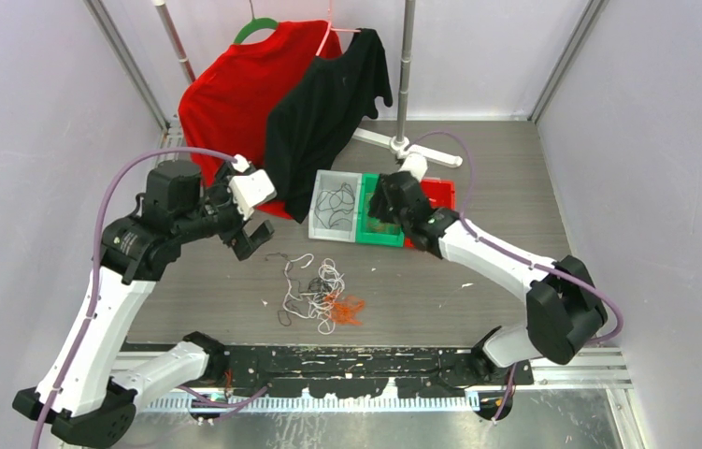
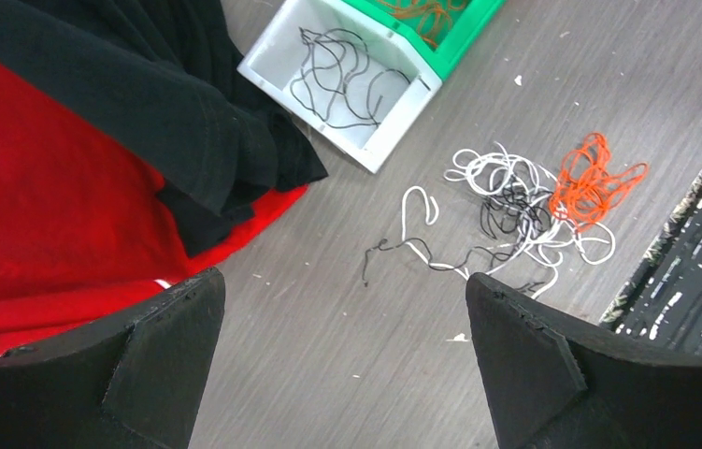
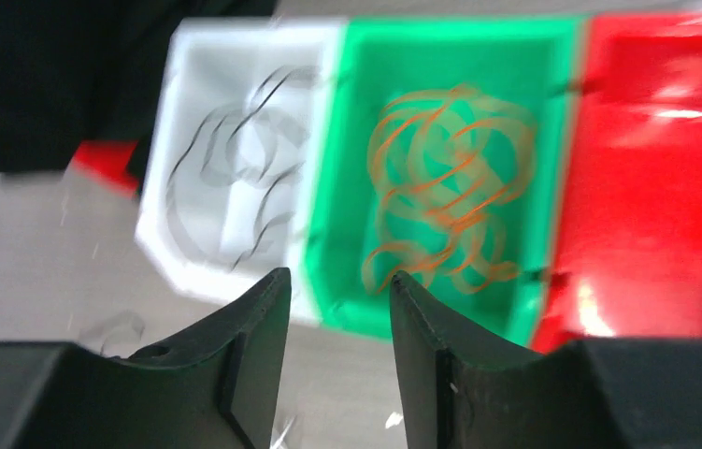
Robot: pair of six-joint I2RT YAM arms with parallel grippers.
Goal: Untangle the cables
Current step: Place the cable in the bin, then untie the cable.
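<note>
A tangle of cables [image 1: 322, 296] lies on the grey table, with white [image 2: 506, 182], black [image 2: 508, 213] and orange [image 2: 595, 181] cords knotted together. My left gripper [image 1: 251, 239] hovers up and to the left of the tangle. It [image 2: 342, 281] is wide open and holds nothing. A black cable [image 2: 337, 73] lies loose in the white bin [image 1: 323, 223]. An orange cable [image 3: 442, 192] lies in the green bin [image 1: 365, 196]. My right gripper [image 1: 387, 202] hangs over the green bin; its [image 3: 336, 274] jaws stand partly apart with nothing between them.
A red bin [image 1: 440, 193] stands right of the green one. A red shirt [image 1: 230, 89] and a black shirt [image 1: 328, 108] hang from a rack and drape onto the table beside the white bin. The rack's white foot [image 1: 401, 145] stands behind the bins.
</note>
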